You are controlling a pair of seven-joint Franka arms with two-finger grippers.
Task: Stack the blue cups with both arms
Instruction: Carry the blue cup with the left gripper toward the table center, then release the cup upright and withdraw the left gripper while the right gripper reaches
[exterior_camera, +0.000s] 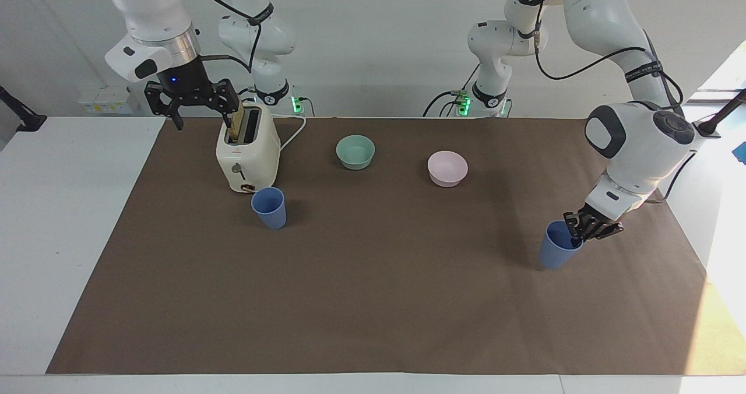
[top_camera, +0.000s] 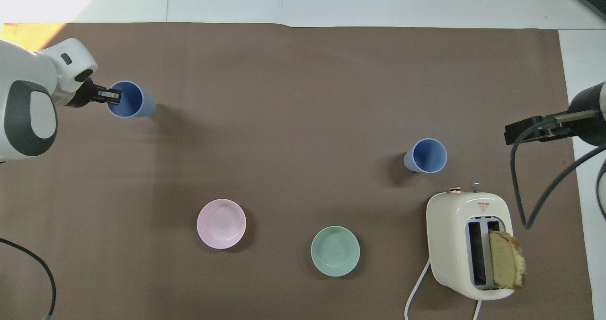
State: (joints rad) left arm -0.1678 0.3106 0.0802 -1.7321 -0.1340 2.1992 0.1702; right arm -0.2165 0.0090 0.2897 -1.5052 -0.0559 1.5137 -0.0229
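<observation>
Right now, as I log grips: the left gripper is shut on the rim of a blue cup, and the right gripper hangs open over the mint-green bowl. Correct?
Not quite. The left gripper is shut on the blue cup's rim, but the open right gripper hangs by the toaster, not over the mint-green bowl. The facing view shows it.

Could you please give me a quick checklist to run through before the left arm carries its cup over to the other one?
1. Left hand shut on held cup's rim: ok.
2. Held cup clear of the mat: cannot tell; it tilts.
3. Target cup upright, mouth open: ok.
4. Room at target: not ok; toaster stands right beside it.
5. Right hand open, waiting above the toaster: ok.
6. Bowls off the straight path: ok.
</observation>
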